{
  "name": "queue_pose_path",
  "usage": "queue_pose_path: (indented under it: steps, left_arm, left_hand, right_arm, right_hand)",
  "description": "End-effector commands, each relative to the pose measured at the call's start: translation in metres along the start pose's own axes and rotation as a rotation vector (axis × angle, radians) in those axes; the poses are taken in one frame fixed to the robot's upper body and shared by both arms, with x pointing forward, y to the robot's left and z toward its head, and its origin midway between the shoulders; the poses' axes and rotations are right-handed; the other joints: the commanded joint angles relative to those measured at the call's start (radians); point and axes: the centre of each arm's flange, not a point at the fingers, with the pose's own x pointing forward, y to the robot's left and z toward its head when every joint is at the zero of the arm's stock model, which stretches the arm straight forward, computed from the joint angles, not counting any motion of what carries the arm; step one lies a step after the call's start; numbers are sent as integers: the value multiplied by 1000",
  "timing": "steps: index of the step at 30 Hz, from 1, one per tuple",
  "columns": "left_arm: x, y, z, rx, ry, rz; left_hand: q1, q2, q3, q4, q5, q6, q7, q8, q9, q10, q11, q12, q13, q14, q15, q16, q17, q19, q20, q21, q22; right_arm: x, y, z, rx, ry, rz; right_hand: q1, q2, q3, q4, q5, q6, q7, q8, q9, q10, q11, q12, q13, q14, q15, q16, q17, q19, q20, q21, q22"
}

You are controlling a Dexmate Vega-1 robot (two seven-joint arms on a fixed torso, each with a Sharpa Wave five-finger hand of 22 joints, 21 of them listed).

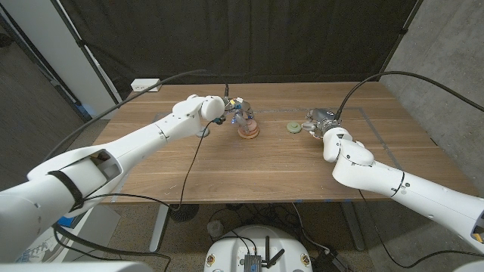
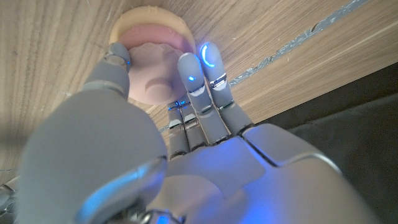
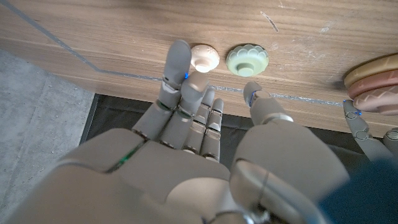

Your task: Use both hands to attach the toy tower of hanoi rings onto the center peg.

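A tan base ring (image 2: 144, 15) lies on the table with a pink ring (image 2: 155, 62) on top; this stack (image 1: 248, 131) sits mid-table and also appears as the stack (image 3: 373, 84). My left hand (image 1: 237, 112) hangs over it, thumb and fingers (image 2: 189, 71) pinching the pink ring's opposite edges. A green ring (image 1: 291, 127) lies flat to the right, the same green ring (image 3: 247, 60), with a small cream ring (image 3: 204, 58) beside it. My right hand (image 1: 322, 121) sits just right of them with its fingers (image 3: 177, 59) spread, one tip next to the cream ring, holding nothing.
A white power strip (image 1: 145, 85) lies at the table's back left corner. Black cables (image 1: 193, 162) run across the table from both arms. A taped line (image 1: 382, 128) marks the wood on the right. A dark curtain hangs behind the far edge.
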Motion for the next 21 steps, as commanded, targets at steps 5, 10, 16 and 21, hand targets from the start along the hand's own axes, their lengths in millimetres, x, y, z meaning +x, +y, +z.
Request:
queue_pose_path:
  steps: [5, 10, 16, 21]
  left_arm:
    - [2, 3, 3, 58, 11, -34]
    - [2, 4, 4, 76, 9, -56]
    - [4, 3, 4, 85, 12, -90]
    - [4, 4, 1, 72, 13, -84]
  left_hand:
    - [-37, -18, -5, 8, 5, -57, 12, -14, -1, -29, -21, -13, -10, -18, -69, -14, 0, -15, -134, -10, -9]
    - [-64, -30, -15, 10, 4, -118, 26, -20, -5, -93, 2, -12, -20, -39, -68, -24, 2, -36, -133, -20, -17]
    - [-103, -37, -25, 15, -2, -210, 47, -25, -11, -178, 35, -11, -28, -79, -67, -41, 9, -71, -126, -33, -26]
    - [-114, -37, -26, 15, -4, -236, 55, -21, -13, -206, 47, -6, -28, -98, -67, -48, 12, -84, -121, -38, -31]
  right_arm:
    - [1, -2, 3, -3, -5, -2]
    - [0, -3, 3, -1, -4, -7]
    - [1, -5, 5, -1, -9, -9]
    - [2, -5, 5, -4, -10, -6]
  right_hand:
    - [0, 2, 10, 1, 11, 4, -2, -7, 4, 10, 2, -3, 2, 9, -35, 3, 5, 10, -79, 6, 3]
    - [0, 1, 11, 0, 12, 5, 0, -7, 4, 9, 2, -4, 1, 7, -35, 2, 4, 12, -79, 7, 4]
    - [-1, 1, 11, -1, 12, 5, -1, -7, 4, 9, 1, -4, 2, 9, -35, 4, 6, 11, -79, 7, 3]
    - [-1, 1, 12, -1, 13, 5, -1, -7, 4, 10, 2, -4, 2, 8, -35, 4, 4, 11, -79, 6, 3]
